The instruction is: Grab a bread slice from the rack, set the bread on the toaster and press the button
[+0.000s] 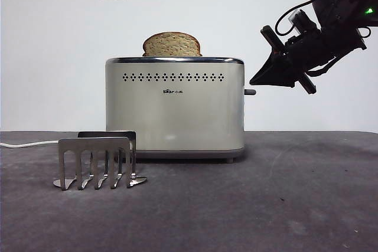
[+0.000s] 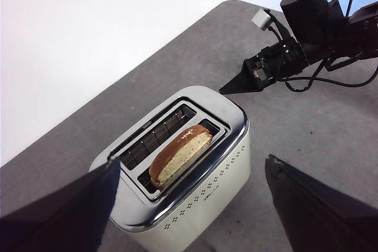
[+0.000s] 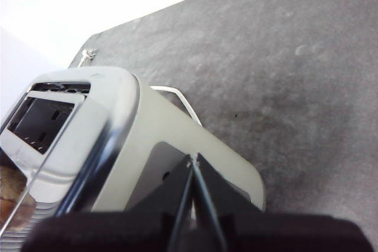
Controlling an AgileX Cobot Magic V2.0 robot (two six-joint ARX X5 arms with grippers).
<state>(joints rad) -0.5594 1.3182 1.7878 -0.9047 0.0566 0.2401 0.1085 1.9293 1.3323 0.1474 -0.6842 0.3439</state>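
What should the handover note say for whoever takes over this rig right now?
Left gripper: open, holding nothing, above the toaster.
Right gripper: shut, empty, close to the toaster's narrow side, just above the button, not touching it.
Slice of bread: standing in one toaster slot, its domed top sticking out.
Rack: on the table in front of the toaster, no bread in it.
Done: bread picked and loaded.
Left: press the button.
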